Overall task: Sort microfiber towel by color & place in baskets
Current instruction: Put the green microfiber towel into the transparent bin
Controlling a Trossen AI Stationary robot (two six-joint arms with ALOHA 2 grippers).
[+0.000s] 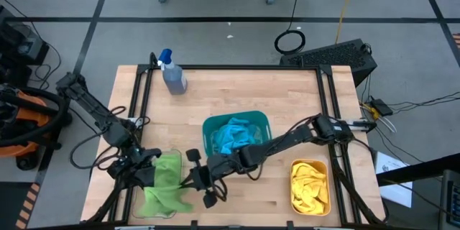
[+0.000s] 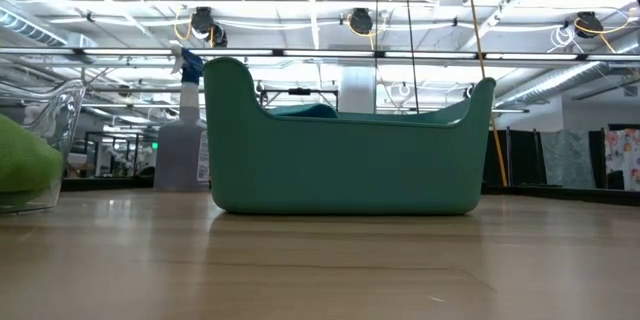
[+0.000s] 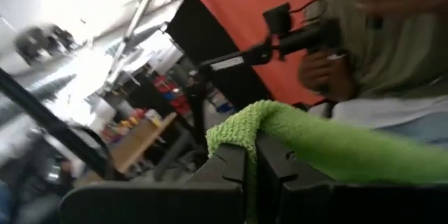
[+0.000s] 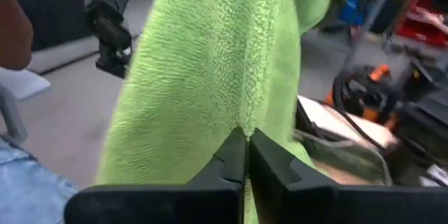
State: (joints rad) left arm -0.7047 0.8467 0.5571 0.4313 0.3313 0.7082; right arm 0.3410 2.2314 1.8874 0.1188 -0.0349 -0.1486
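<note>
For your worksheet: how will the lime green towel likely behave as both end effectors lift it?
The lime green towel will probably sag: it already drapes in folds from the right end effector. It likely grips well, given its looped pile. It seems light, since the left end effector holds it by a thin edge.

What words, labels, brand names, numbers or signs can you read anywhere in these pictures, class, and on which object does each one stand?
None can be read.
Spray bottle: no print can be made out on its body.
Teal basket: plain, no lettering shows.
Green towel: plain cloth, no tag in sight.
Papers on the floor beside the table: print too small to read.
</note>
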